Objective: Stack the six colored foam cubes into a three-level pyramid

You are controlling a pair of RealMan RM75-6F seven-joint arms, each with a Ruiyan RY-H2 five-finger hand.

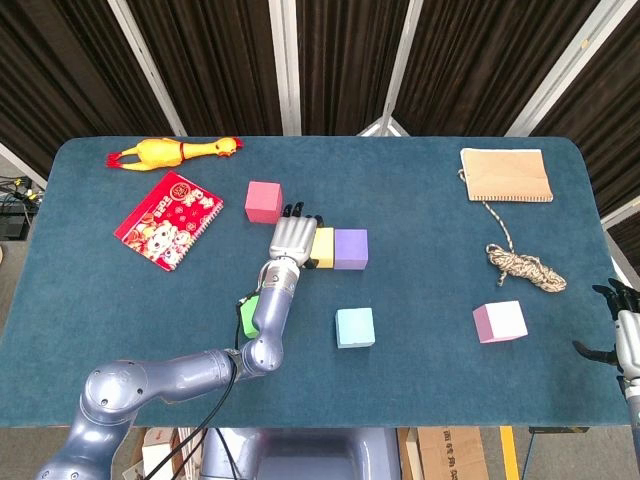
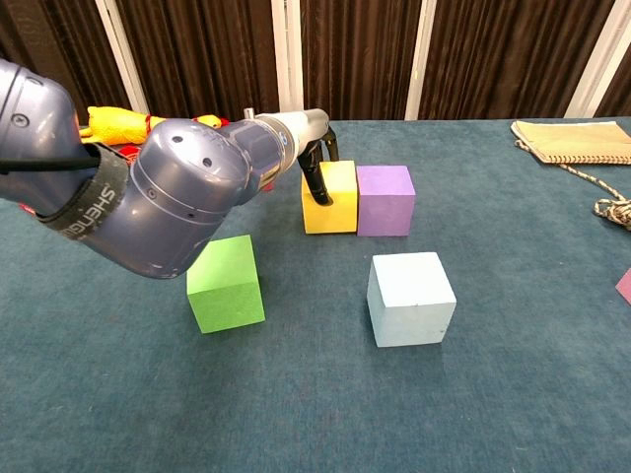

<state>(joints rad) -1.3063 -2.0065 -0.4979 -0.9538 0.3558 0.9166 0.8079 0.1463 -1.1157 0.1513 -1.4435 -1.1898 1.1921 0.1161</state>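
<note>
So the left hand (image 1: 293,240) is reaching out over the middle of the blue worktop (image 1: 420,200), and its thumb and fingers (image 2: 317,185) are straddling the yellow cube (image 2: 335,202), at its front and back faces. I honestly cannot tell whether they're actually gripping it or just resting on it; the chest view only shows dark fingers draping over it. The purple cube (image 1: 350,249) is sitting at 3 o'clock of the yellow one, touching it, so those two are making a little row.

The pink cube (image 1: 264,201) is sitting near the hand at about 11 o'clock, apart from the row. The light blue cube (image 1: 355,327) is sitting at 6 o'clock of the purple one with a gap between. The green cube (image 2: 226,283) is peeking out from under the left forearm. The lilac cube (image 1: 499,321) is lying well off at 4 o'clock.

The right hand (image 1: 620,325) is hanging at the worktop's right edge, fingers spread and holding nothing.

Other stuff lying around: a rubber chicken (image 1: 175,151) and a red booklet (image 1: 168,220) at 10 o'clock, a tan notebook (image 1: 506,175) at 2 o'clock, and a bundle of rope (image 1: 524,264) just under it.
</note>
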